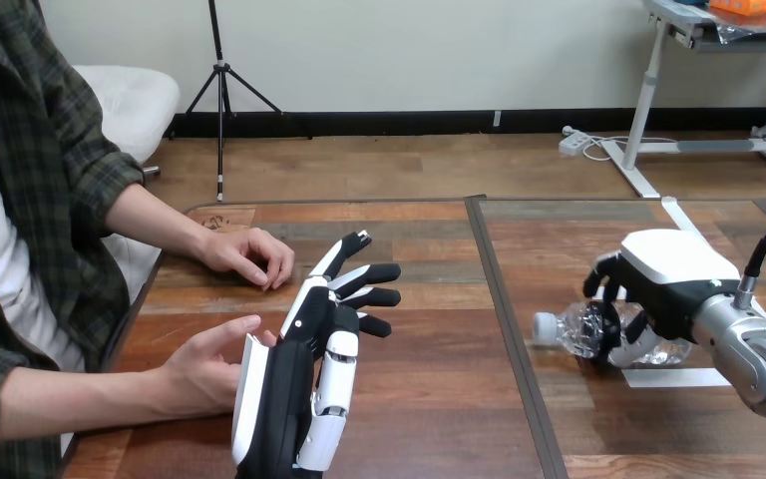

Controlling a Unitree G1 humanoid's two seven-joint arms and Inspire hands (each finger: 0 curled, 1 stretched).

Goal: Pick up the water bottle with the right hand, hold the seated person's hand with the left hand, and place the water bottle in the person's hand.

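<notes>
— Starting at our right hand (pixel 670 271): what do we have?

— Its fingers are curled over the water bottle (pixel 580 329), which lies on its side at the right of the table (pixel 439 409), cap toward the middle. We'd call that a grasp. The bottle looks to rest on a white slip (pixel 680 377), so we judge the pick-up begun but the lift not yet made.

— And our left hand (pixel 304 384)?

— It stands on edge at the near left, fingers straight and spread, closed on nothing. Just beside its white back is the person's lower hand (pixel 207 367), turned partly palm-up, fingertips at or against our shell. The person's upper hand (pixel 249 255) rests loosely curled on the table farther off, apart from us.

— So how far along are we?

— Early, in our judgement. The bottle is gripped but well apart from the person, no hold on their hand shows, and the handover is all to come.

— What can't we make out?

— Whether the bottle has left the table at all, since our right hand covers its middle and the far end blurs into the fingers. Whether the person's fingertips truly touch our left hand. Our left palm faces away, so anything behind it is hidden.
</notes>
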